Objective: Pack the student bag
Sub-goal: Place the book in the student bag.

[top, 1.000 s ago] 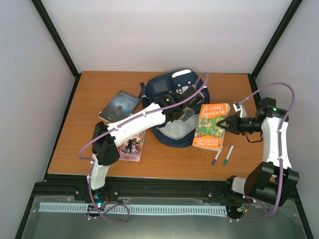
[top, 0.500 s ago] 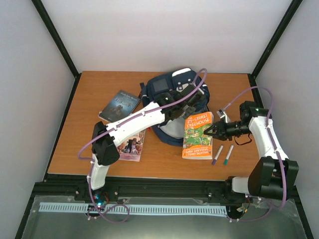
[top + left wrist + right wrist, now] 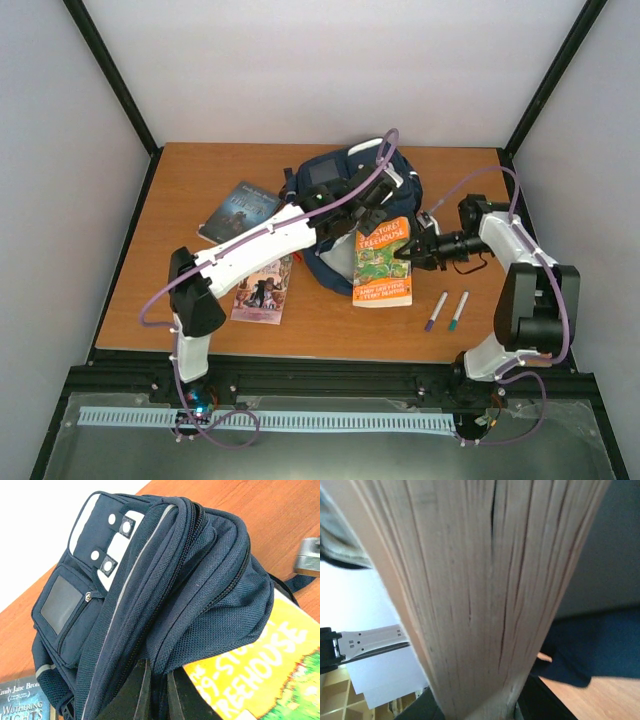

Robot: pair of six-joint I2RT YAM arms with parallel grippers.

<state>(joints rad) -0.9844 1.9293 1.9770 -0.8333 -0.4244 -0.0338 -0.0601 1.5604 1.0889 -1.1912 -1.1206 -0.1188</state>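
Two books, a dark book (image 3: 240,210) and an illustrated book (image 3: 262,290), are left unpacked on the table (image 3: 180,180), left of the student bag (image 3: 335,180) at mid-table. The bag's opening edge is pinched tight by the left gripper (image 3: 372,205), that arm stretched diagonally across. An orange book (image 3: 382,262) is clamped by the right gripper (image 3: 412,250) at the opening, apparently not yet inside. A purple pen (image 3: 437,311) and a green pen (image 3: 459,311) remain farther right.

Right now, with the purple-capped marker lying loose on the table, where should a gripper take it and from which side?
Mid-barrel on the purple-capped marker, from straight above, jaws across its thin width. It lies flat on the table, with bare wood between it and the green-capped marker, so fingers probably fit on both sides.
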